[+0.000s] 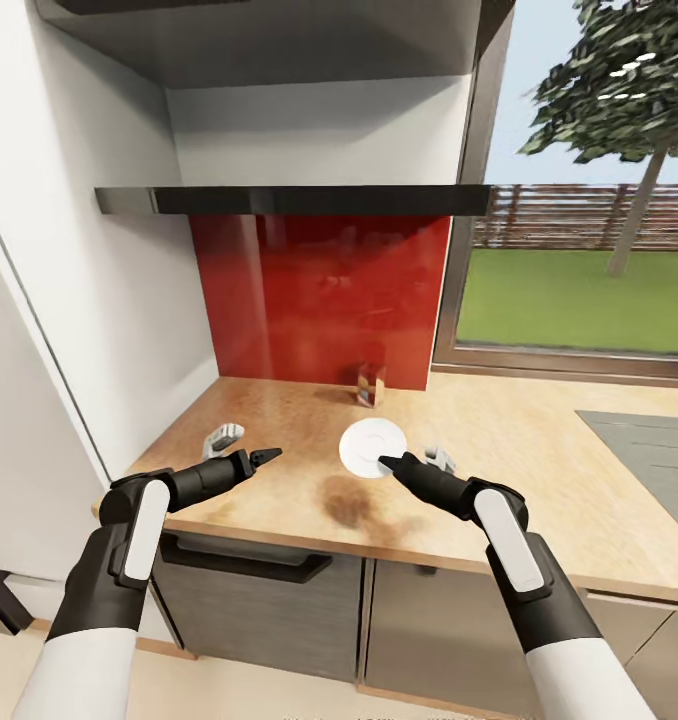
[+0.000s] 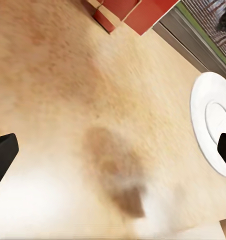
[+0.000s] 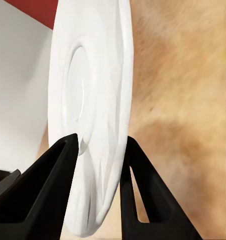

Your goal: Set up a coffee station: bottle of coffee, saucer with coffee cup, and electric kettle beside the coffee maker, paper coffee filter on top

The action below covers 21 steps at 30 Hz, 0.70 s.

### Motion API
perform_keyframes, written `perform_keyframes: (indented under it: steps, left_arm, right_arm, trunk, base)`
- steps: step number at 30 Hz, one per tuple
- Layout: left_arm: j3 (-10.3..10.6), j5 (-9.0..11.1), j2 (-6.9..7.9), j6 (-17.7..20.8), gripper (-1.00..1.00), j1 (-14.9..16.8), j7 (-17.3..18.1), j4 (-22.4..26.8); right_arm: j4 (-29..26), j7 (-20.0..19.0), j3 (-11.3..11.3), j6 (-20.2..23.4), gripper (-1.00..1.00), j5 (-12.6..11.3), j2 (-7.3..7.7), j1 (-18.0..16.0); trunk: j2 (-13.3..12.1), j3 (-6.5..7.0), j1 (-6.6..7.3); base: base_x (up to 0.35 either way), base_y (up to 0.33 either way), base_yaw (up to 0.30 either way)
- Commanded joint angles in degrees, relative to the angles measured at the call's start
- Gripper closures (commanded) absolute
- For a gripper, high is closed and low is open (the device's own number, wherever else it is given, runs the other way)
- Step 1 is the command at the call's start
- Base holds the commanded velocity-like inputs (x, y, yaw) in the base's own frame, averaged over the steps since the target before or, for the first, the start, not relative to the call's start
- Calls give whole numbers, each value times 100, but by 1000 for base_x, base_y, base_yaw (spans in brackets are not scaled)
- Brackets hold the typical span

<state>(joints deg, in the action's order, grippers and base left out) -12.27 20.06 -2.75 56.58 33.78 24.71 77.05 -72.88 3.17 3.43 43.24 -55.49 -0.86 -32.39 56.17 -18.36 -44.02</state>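
My right end effector [image 3: 98, 155] pinches the saucer [image 1: 372, 444] by its rim, tilted above the wooden worktop [image 1: 539, 450]. My left end effector [image 1: 267, 456] hovers spread wide, holding nothing. A bottle of coffee [image 1: 370, 385] stands by the red backsplash [image 1: 319, 300].

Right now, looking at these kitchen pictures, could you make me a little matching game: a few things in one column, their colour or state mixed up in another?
Things:
1. saucer
2. backsplash
3. left tool
4. countertop

Descriptions:
A. glossy red
B. white, its rim between the right tool's fingers
C. light wood with a dark stain
D. open and empty

Pairs: 1-B, 2-A, 3-D, 4-C
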Motion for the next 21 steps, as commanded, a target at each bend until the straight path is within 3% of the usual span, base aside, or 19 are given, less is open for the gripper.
perform_keyframes:
  steps: [1, 15, 21]
  left_arm:
    - [-20, -28, -6, 36, -100, 6, 43, 3]
    - [-19, -19, 2, 28, -100, 6, 86, 394]
    - [137, -19, -12, -4, -100, 6, 87, 418]
  right_arm:
    - [-5, 35, -1, 18, 100, -41, -1, -4]
    - [-42, 26, -6, 10, 100, -41, -2, -4]
    - [-153, -234, -1, 4, 100, -41, -2, -4]
  trunk:
    - [5, -7, 0]
    - [5, -7, 0]
    - [5, -7, 0]
  base:
    - [-44, -33, -138]
    - [-3, -3, -250]
    - [0, 0, -209]
